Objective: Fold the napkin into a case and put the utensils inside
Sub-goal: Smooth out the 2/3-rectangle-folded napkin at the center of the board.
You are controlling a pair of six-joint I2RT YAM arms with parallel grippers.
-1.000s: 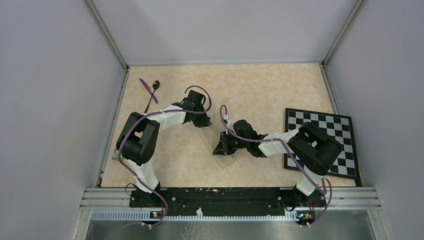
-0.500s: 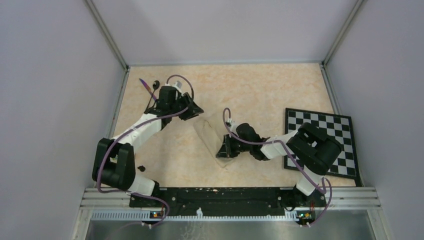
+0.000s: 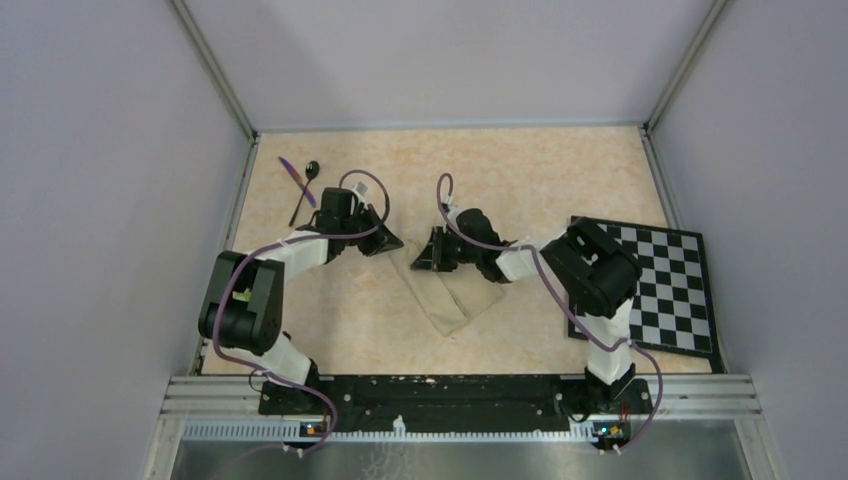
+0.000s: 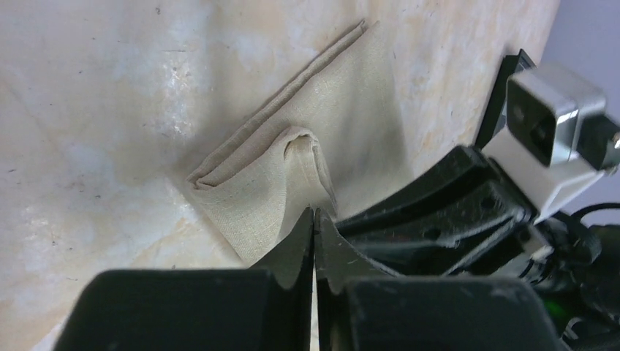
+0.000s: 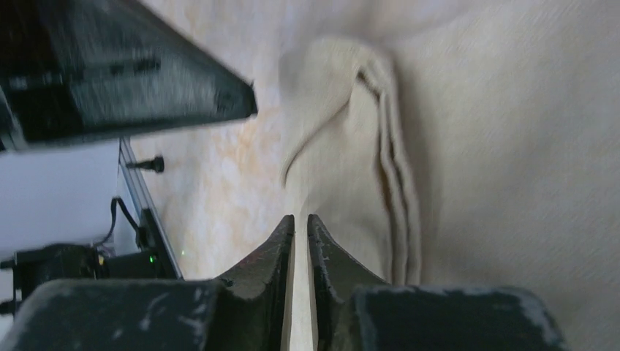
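Observation:
The beige napkin (image 3: 452, 296) lies folded in layers at mid-table, with one corner puckered up (image 4: 298, 143). My left gripper (image 3: 390, 243) (image 4: 314, 213) is shut, its tips at that far-left corner; no cloth shows between them. Facing it, my right gripper (image 3: 422, 250) (image 5: 300, 218) hovers over the napkin's edge (image 5: 497, 146), its jaws a narrow slit apart with nothing between. The black spoon (image 3: 311, 170) and purple knife (image 3: 296, 180) lie crossed at the far left, away from both grippers.
A black-and-white checkerboard (image 3: 660, 285) lies at the right edge under the right arm's elbow. Metal rails and walls border the table. The two grippers almost touch, the left one's finger (image 5: 146, 80) showing in the right wrist view.
The left gripper stayed by the napkin's far corner and closed. The right gripper moved from the napkin's near end to its far end. The napkin now lies wider.

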